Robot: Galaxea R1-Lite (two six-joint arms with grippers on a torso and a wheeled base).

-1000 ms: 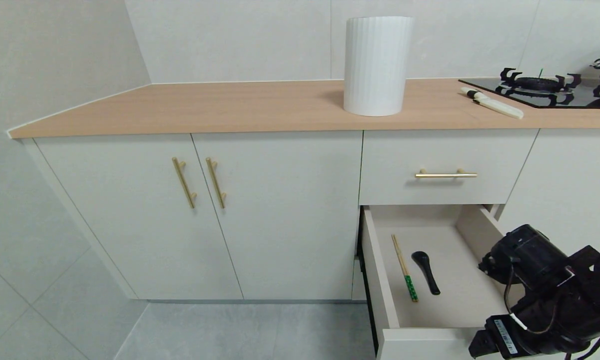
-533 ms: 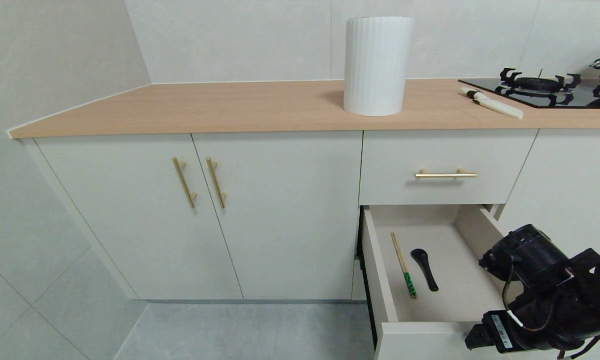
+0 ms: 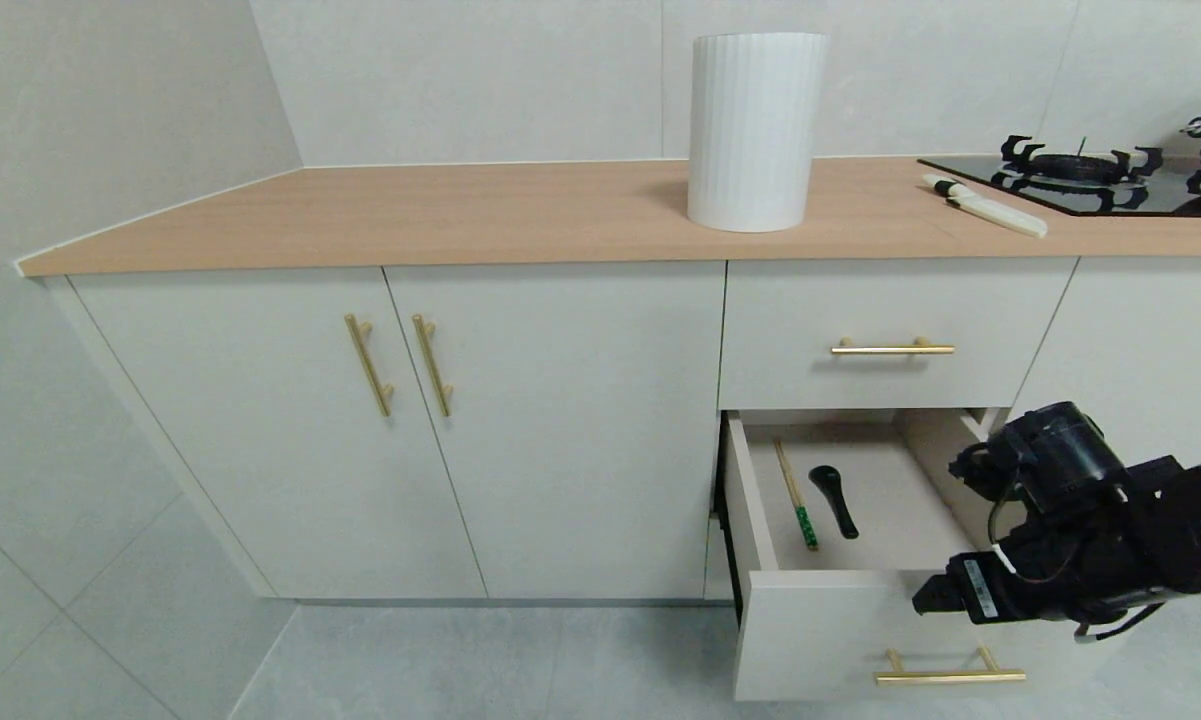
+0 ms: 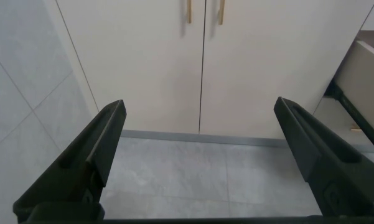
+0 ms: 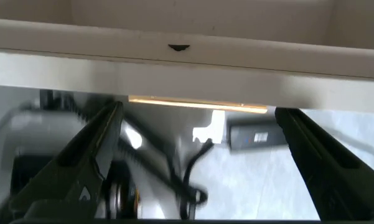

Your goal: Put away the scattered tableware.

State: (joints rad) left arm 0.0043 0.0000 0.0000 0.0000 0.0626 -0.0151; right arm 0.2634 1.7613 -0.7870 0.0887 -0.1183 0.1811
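Lower right, chopsticks (image 3: 794, 494) and spoon (image 3: 833, 500) lie inside the half-open drawer (image 3: 820, 630). The right gripper (image 5: 199, 113), fingers spread, sits at its front panel, seemingly to shut it. Left gripper (image 4: 199, 109) hangs open, idle.

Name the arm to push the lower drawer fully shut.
Right, most likely. The right gripper is at the lower drawer front, near its handle; the left gripper hangs apart, facing the cabinet doors.

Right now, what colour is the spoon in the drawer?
The spoon is black; best in head view.
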